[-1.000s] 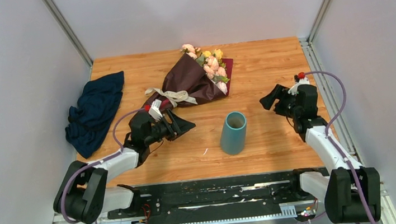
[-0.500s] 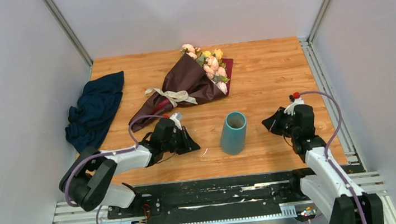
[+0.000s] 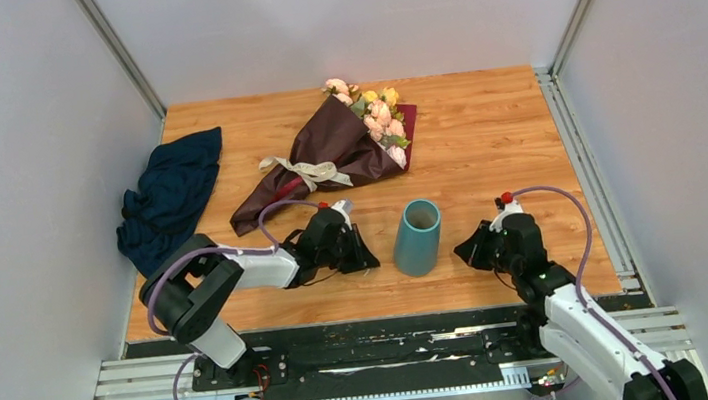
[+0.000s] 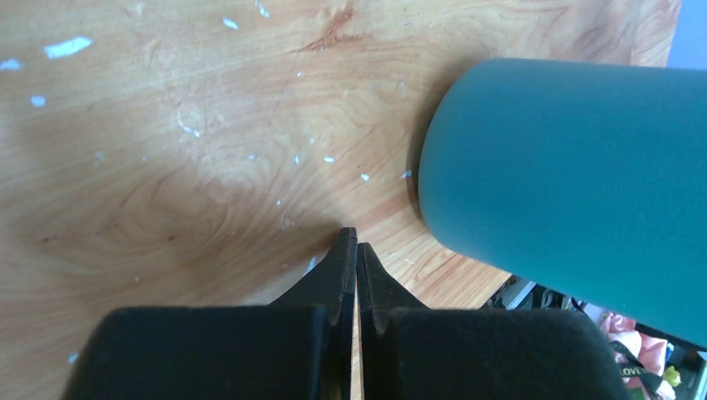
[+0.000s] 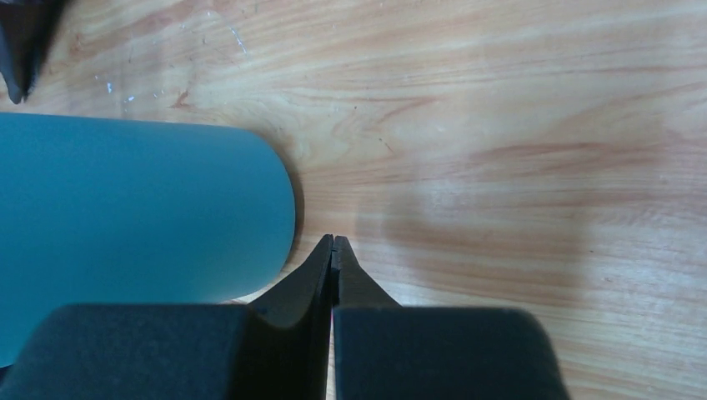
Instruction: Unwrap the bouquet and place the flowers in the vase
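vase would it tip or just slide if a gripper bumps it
The vase stands upright, tall and narrow, with nothing in it, so it probably tips easily. Its smooth wall looks slippery; a low push might slide it.

The left arm's fingers (image 4: 338, 275) have swung from the stem end of the maroon-wrapped bouquet of pink and yellow roses (image 3: 333, 142) to just left of the small teal-blue tapered vase (image 3: 418, 238), low over the wooden table (image 3: 484, 135), and have closed. The right arm's fingers (image 5: 313, 275) have drawn in from the right to just beside the vase, closing too.
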Controlling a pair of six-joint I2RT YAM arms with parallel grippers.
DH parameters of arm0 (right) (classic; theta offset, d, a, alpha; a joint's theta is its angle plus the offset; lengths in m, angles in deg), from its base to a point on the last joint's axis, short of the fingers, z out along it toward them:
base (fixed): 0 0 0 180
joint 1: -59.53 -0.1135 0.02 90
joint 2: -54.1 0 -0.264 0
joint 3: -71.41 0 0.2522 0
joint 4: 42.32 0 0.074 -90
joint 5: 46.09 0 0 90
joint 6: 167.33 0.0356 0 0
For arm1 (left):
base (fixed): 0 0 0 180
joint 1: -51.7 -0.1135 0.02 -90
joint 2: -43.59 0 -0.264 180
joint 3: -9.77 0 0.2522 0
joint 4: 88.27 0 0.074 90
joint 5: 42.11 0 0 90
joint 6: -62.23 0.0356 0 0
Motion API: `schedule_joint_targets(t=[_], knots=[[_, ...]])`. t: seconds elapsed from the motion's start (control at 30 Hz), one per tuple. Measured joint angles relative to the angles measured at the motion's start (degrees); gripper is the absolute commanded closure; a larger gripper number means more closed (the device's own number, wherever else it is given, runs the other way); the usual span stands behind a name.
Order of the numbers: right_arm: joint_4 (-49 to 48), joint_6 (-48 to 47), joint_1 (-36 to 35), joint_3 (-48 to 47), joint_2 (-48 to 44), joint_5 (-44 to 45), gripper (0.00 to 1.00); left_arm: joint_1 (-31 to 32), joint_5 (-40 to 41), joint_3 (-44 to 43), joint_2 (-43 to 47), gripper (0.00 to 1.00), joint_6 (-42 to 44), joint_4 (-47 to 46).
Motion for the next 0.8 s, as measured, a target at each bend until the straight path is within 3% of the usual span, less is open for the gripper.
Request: schedule_joint_targets(t=[0.37, 0.8], knots=[[-2.9, 2.1, -6.2, 2.0, 3.3, 3.9, 1.00, 2.5, 0.0, -5.3, -5.2, 1.00, -1.5, -0.6], [-2.4, 2.4, -6.6, 2.4, -0.3, 6.4, 1.00, 4.5, -1.1, -7.3, -8.4, 1.00, -3.7, -2.9]])
